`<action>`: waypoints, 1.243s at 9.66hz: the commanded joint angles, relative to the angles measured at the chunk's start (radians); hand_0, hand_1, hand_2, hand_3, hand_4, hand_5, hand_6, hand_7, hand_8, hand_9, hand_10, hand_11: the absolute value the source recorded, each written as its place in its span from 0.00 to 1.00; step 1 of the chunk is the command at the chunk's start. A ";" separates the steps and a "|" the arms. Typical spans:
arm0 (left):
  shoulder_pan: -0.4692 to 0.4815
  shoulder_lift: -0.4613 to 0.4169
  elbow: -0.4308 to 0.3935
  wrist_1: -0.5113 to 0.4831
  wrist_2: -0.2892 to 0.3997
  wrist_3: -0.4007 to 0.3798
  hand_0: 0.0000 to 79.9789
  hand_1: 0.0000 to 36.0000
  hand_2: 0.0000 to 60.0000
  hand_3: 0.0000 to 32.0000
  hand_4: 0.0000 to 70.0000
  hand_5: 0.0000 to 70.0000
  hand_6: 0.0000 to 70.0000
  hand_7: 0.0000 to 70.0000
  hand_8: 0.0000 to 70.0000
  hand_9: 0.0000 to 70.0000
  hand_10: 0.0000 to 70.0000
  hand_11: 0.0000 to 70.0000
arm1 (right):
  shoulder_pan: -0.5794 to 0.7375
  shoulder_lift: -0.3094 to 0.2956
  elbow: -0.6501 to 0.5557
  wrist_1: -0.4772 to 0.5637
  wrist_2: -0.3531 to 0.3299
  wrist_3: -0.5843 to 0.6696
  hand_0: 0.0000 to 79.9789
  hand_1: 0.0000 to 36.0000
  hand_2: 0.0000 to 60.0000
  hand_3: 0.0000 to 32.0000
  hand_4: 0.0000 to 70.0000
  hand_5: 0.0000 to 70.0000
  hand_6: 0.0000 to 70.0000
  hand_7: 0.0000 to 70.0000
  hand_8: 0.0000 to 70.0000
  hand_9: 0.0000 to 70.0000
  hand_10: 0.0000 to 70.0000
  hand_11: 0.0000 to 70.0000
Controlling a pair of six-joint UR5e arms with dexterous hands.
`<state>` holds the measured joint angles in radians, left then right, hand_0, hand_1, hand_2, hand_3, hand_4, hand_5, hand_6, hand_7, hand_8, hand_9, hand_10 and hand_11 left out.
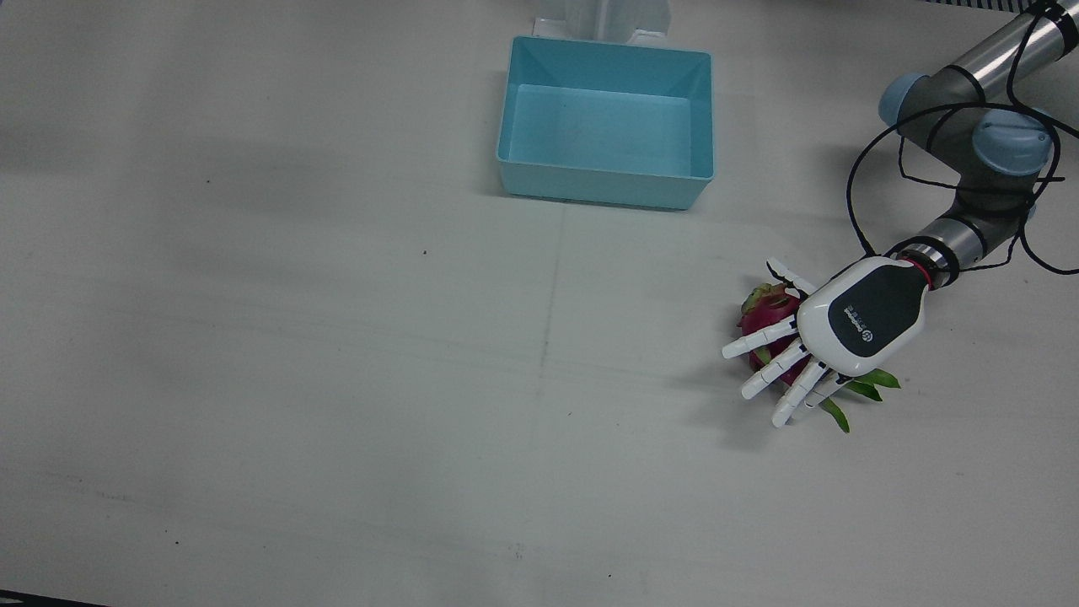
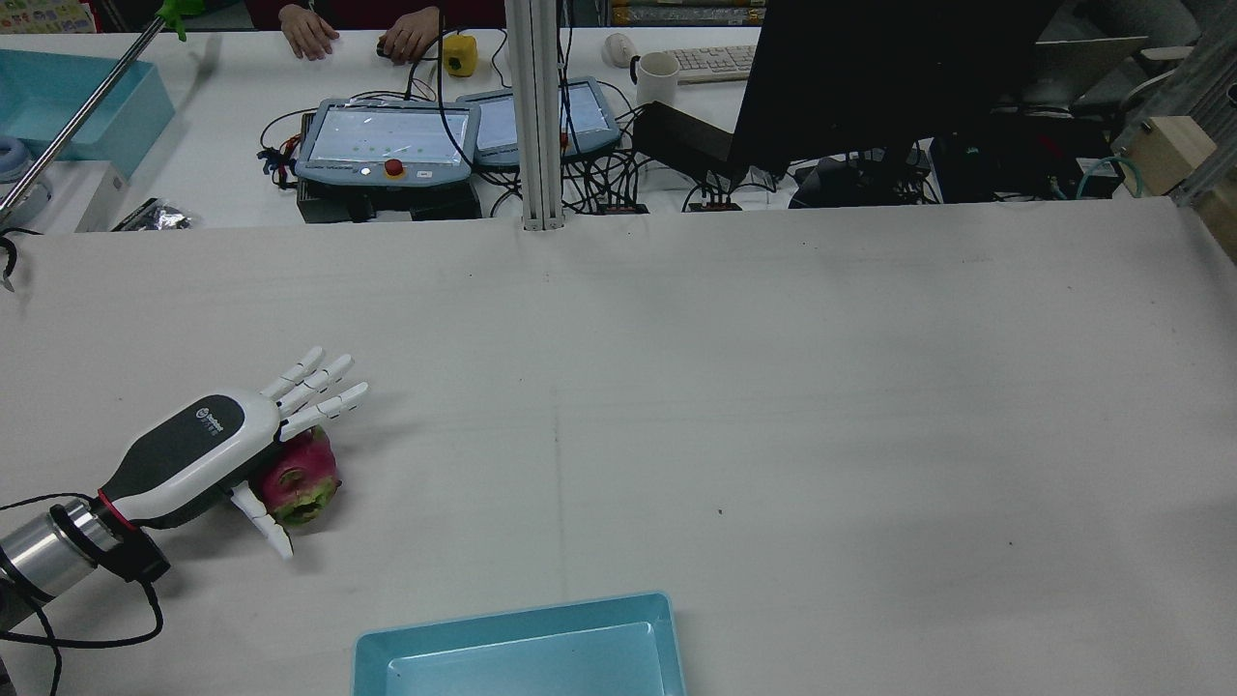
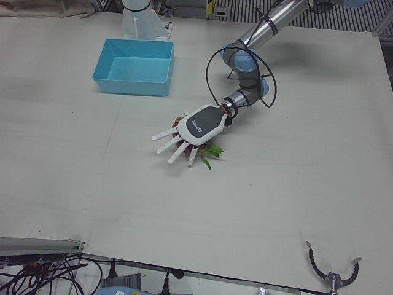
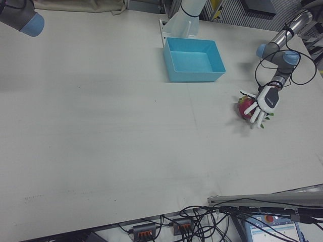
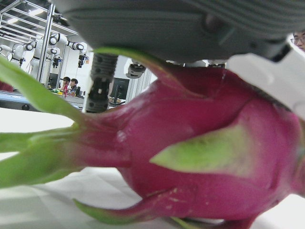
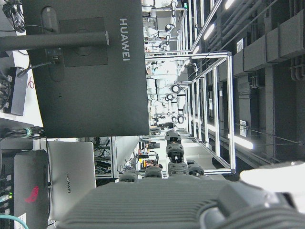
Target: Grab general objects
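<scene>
Left hand (image 1: 851, 333) is hovering palm-down directly over the dragon fruit (image 1: 769, 310), fingers (image 1: 771, 369) spreading out straight and apart, not wrapping the fruit; whether the palm is touching the fruit's top cannot be told. The fruit is lying on its side on the white table (image 1: 337, 379), on the robot's left half, its green leaf tips (image 1: 872, 384) sticking out from under the little-finger side of the hand. In the rear view the hand (image 2: 208, 449) is covering most of the fruit (image 2: 302, 474), with the thumb (image 2: 263, 520) angling down beside it on the near side. The left hand view is filling almost entirely with the fruit's pink skin and green scales (image 5: 205, 157), the dark palm sitting just above it. The left-front view is showing the arm reaching down from the far edge to the hand (image 3: 199, 126). A light blue bin (image 1: 607, 122) is sitting well apart from the fruit, toward the pedestals at mid-table. Right hand (image 6: 167, 191) is showing only in its own camera, dark fingers pointing toward a monitor (image 6: 86, 67) off the table; spread or closed cannot be told.
</scene>
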<state>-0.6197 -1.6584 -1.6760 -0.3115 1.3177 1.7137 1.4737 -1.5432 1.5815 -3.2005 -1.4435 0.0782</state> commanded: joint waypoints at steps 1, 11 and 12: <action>0.006 0.000 0.004 0.002 0.000 0.001 0.48 0.10 0.21 0.00 0.42 0.62 0.15 0.57 0.29 0.24 0.51 0.71 | 0.000 0.000 0.000 -0.001 0.000 0.000 0.00 0.00 0.00 0.00 0.00 0.00 0.00 0.00 0.00 0.00 0.00 0.00; -0.006 -0.003 -0.065 0.047 -0.003 0.011 0.24 0.26 1.00 0.00 1.00 1.00 1.00 1.00 1.00 1.00 1.00 1.00 | 0.000 0.000 0.000 0.001 0.000 0.000 0.00 0.00 0.00 0.00 0.00 0.00 0.00 0.00 0.00 0.00 0.00 0.00; -0.020 0.005 -0.123 0.067 -0.005 -0.011 0.22 0.22 1.00 0.00 1.00 1.00 1.00 1.00 1.00 1.00 1.00 1.00 | 0.000 0.000 0.000 -0.001 0.000 0.000 0.00 0.00 0.00 0.00 0.00 0.00 0.00 0.00 0.00 0.00 0.00 0.00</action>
<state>-0.6204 -1.6635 -1.7048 -0.2816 1.3125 1.7312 1.4728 -1.5432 1.5803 -3.2009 -1.4435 0.0782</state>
